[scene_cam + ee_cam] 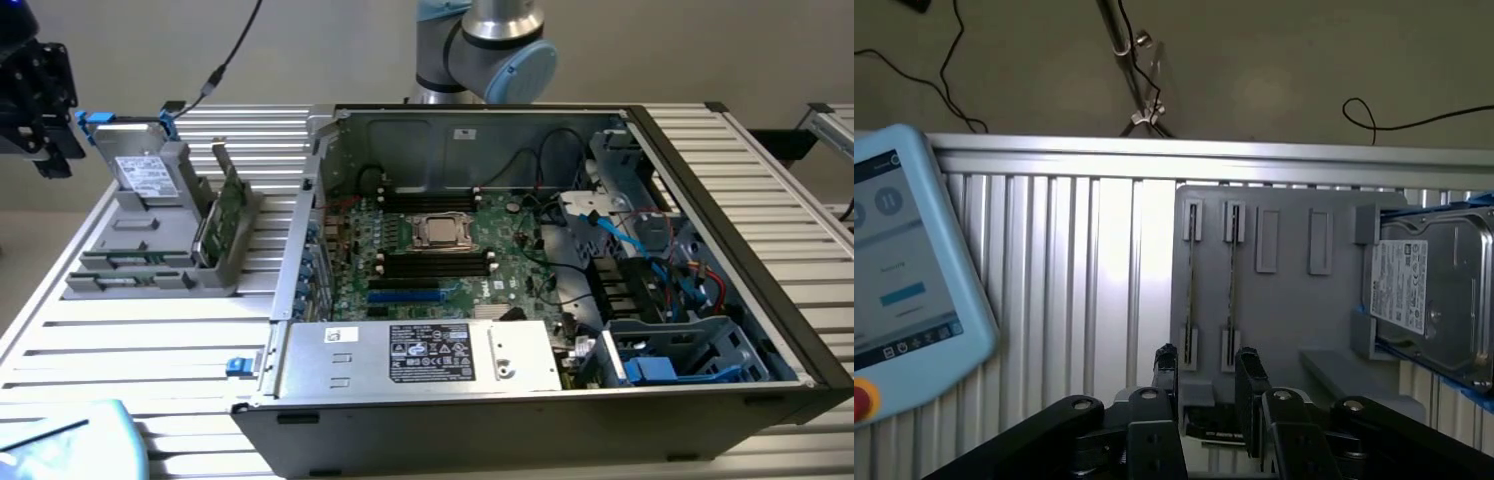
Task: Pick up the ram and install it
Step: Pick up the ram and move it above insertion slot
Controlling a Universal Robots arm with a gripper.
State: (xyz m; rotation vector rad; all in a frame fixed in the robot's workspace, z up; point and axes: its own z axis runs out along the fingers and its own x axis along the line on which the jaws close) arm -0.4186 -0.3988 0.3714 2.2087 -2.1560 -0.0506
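The ram stands on edge in the grey holder by the desk's edge at the exterior view's left, unheld. I judge this the pick-up step. The pincer hangs short of it, jaws apart. A grasp calls for straddling one stick alone (a twin stands just beside). A hard drive sits alongside, and the case is well apart.

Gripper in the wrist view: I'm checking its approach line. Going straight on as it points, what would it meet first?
The open gripper would likely meet the ram standing edge-up in the grey holder; depth is unclear.
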